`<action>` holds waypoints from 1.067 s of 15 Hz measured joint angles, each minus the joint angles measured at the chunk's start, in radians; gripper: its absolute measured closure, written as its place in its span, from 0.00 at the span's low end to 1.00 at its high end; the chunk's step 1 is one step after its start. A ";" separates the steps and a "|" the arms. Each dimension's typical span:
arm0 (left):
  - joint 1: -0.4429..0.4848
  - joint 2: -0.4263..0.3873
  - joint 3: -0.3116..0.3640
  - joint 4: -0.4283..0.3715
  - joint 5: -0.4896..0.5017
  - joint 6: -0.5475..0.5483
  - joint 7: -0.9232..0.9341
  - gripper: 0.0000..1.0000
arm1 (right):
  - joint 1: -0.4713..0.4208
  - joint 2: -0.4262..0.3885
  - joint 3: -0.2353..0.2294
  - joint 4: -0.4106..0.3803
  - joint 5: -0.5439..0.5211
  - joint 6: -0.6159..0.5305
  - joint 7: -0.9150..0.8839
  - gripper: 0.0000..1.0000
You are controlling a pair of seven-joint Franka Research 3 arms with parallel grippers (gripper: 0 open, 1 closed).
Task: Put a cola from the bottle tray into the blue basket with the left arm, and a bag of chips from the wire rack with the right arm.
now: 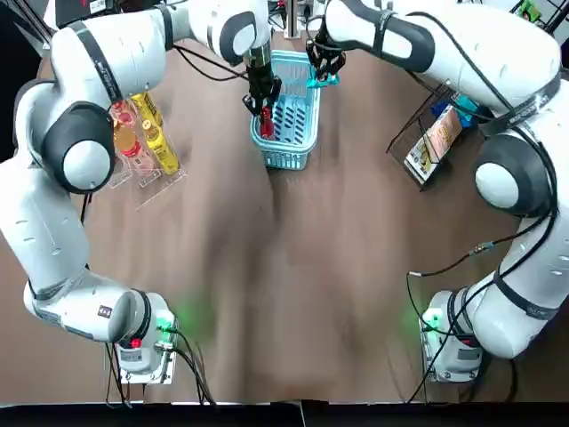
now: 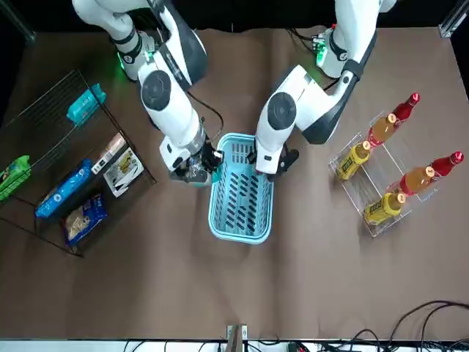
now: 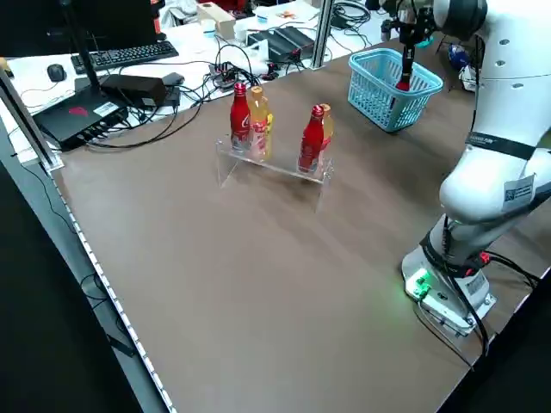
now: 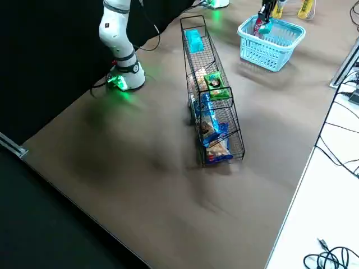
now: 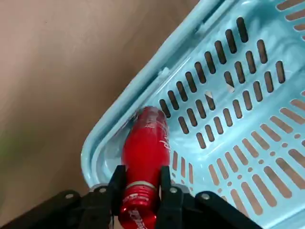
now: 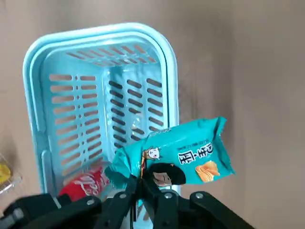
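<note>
The blue basket [image 1: 286, 160] stands mid-table toward the far side. My left gripper [image 1: 260, 100] is shut on the neck of a red cola bottle [image 5: 144, 155], which hangs upright inside the basket [image 5: 228, 119] against its left wall. My right gripper [image 1: 322, 69] hovers over the basket's far right corner, shut on a teal chips bag [image 6: 176, 155]. The bag hangs above the basket rim [image 6: 171, 71], partly outside it. The cola [image 6: 88, 183] also shows in the right wrist view.
The clear bottle tray [image 1: 147, 178] at the left holds red and yellow bottles [image 2: 388, 176]. The wire rack [image 2: 66, 169] at the right carries several snack bags [image 4: 210, 95]. Cables trail near both arm bases.
</note>
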 joint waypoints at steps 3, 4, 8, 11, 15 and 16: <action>-0.011 0.021 0.014 0.000 0.000 0.019 -0.001 0.67 | 0.008 0.026 0.000 0.000 0.000 0.050 0.015 0.94; -0.014 0.027 0.016 0.000 0.000 0.026 -0.002 0.65 | 0.008 0.032 0.000 0.000 0.000 0.060 0.016 0.94; -0.017 0.031 0.017 0.012 0.000 0.041 -0.004 0.47 | 0.016 0.042 0.000 0.000 0.000 0.080 0.017 0.94; -0.016 0.030 0.029 0.046 0.000 0.043 -0.004 0.22 | 0.022 0.054 -0.001 0.000 0.000 0.083 0.018 0.94; 0.012 -0.043 0.106 0.101 0.001 0.016 0.042 0.00 | 0.044 0.091 -0.001 0.000 0.000 0.205 0.020 0.94; 0.030 -0.070 0.116 0.102 0.001 -0.019 0.086 0.00 | 0.053 0.107 -0.001 0.000 0.000 0.242 0.021 0.94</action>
